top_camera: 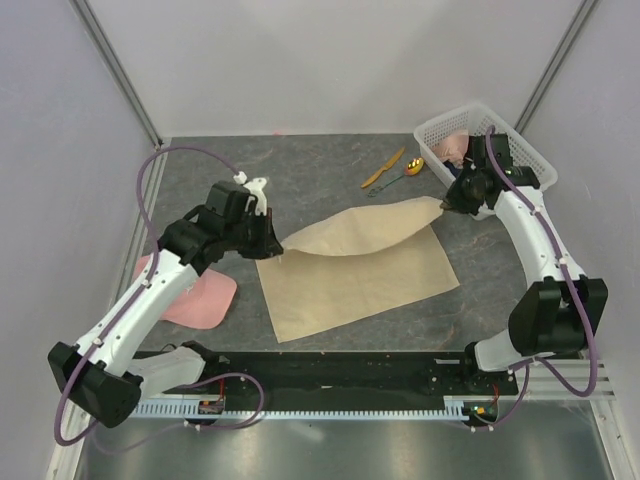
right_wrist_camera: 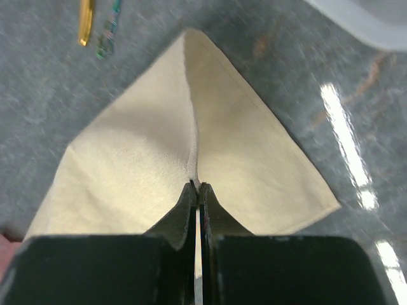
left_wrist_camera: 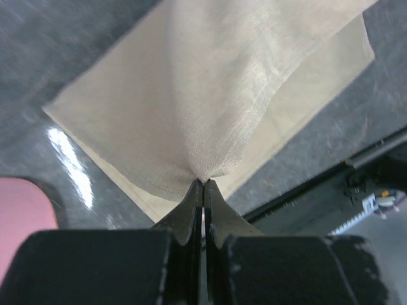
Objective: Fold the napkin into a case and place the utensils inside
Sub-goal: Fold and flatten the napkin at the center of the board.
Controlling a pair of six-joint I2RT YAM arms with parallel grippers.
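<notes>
Napkin (top_camera: 355, 265) beige, far edge lifted

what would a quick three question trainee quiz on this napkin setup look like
1. True or false: the left gripper and the right gripper each pinch the napkin.
2. The knife and spoon lie: A on the table beside the white basket; B on the napkin; C inside the basket.
3. What colour is the flat item left of the napkin?
Key: 1 true; 2 A; 3 pink.
</notes>
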